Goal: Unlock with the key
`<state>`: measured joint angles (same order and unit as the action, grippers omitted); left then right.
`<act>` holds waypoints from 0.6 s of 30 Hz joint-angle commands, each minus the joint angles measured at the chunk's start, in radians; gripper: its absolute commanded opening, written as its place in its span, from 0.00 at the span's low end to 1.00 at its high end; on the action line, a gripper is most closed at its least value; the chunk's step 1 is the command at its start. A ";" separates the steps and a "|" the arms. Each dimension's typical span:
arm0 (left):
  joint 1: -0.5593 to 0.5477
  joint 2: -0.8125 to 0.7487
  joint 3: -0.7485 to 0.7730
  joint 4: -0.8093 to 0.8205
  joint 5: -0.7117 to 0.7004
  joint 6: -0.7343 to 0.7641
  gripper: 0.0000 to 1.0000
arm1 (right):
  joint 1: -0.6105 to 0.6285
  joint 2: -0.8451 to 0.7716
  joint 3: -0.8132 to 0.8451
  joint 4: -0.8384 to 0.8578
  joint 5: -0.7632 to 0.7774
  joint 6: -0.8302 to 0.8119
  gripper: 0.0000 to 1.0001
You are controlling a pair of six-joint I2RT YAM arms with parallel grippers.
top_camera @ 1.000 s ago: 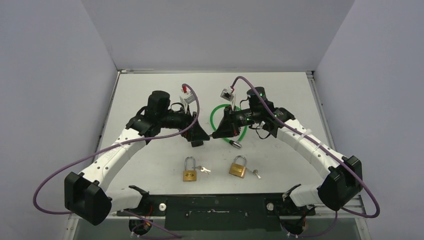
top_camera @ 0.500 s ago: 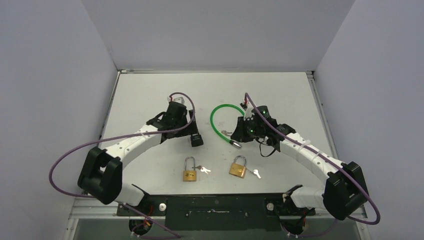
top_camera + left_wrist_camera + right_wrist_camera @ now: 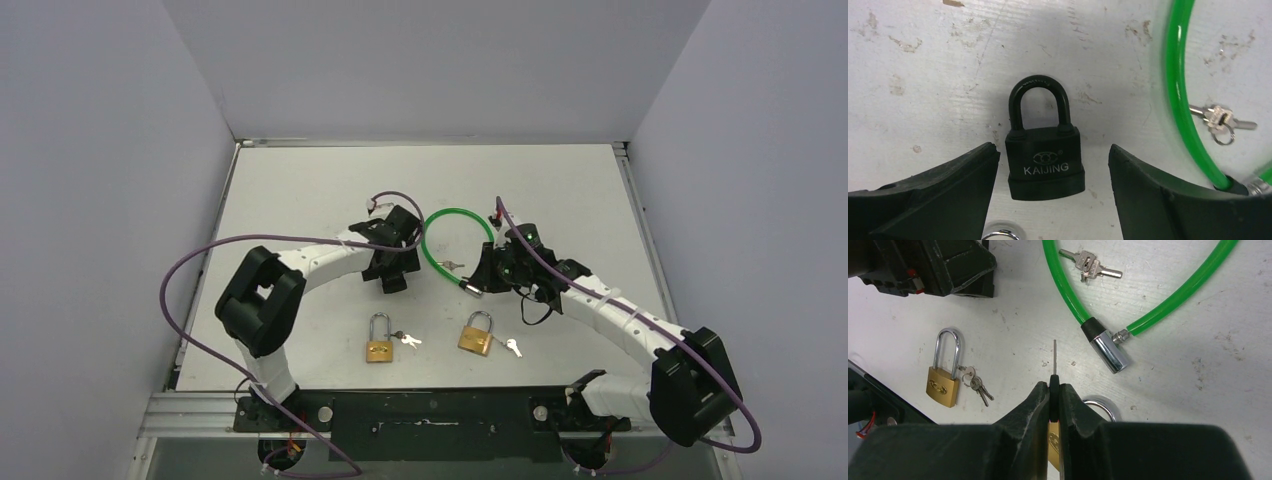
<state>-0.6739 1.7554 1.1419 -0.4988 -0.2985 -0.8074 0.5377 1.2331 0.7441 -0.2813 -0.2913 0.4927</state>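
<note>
Key (image 3: 1054,355) edge-on, scuffed white table (image 3: 300,180), grey walls (image 3: 430,60)

Lab test cell: bare grey walls (image 3: 420,60) enclosing a scuffed white table (image 3: 300,180).

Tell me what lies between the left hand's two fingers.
The black padlock lies flat on the table between the open left hand's fingers, touching neither; the left wrist view shows it.

Matt black padlock (image 3: 1045,157), glossy green cable (image 3: 1175,60), scuffed white table (image 3: 923,50).
</note>
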 commanded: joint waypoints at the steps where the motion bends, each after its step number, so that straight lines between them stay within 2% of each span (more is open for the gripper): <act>1: -0.020 0.080 0.111 -0.171 -0.139 -0.071 0.75 | -0.011 0.001 -0.003 0.050 0.031 -0.022 0.00; 8: -0.043 0.161 0.172 -0.229 -0.134 -0.113 0.56 | -0.023 0.007 -0.014 0.050 0.026 -0.048 0.00; 9: -0.044 0.165 0.174 -0.226 -0.125 -0.117 0.51 | -0.026 0.008 -0.014 0.049 0.025 -0.050 0.00; 14: -0.041 0.149 0.189 -0.195 -0.063 -0.124 0.12 | -0.046 0.006 -0.009 0.053 0.013 -0.055 0.00; 16: -0.033 0.118 0.192 -0.165 -0.004 -0.122 0.00 | -0.054 0.001 -0.003 0.066 -0.014 -0.050 0.00; 18: -0.017 0.074 0.191 -0.123 0.071 -0.132 0.00 | -0.057 -0.006 0.008 0.083 -0.051 -0.044 0.00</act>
<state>-0.7094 1.9114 1.2865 -0.6804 -0.3611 -0.9066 0.4931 1.2407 0.7345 -0.2745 -0.2920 0.4541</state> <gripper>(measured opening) 0.512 0.086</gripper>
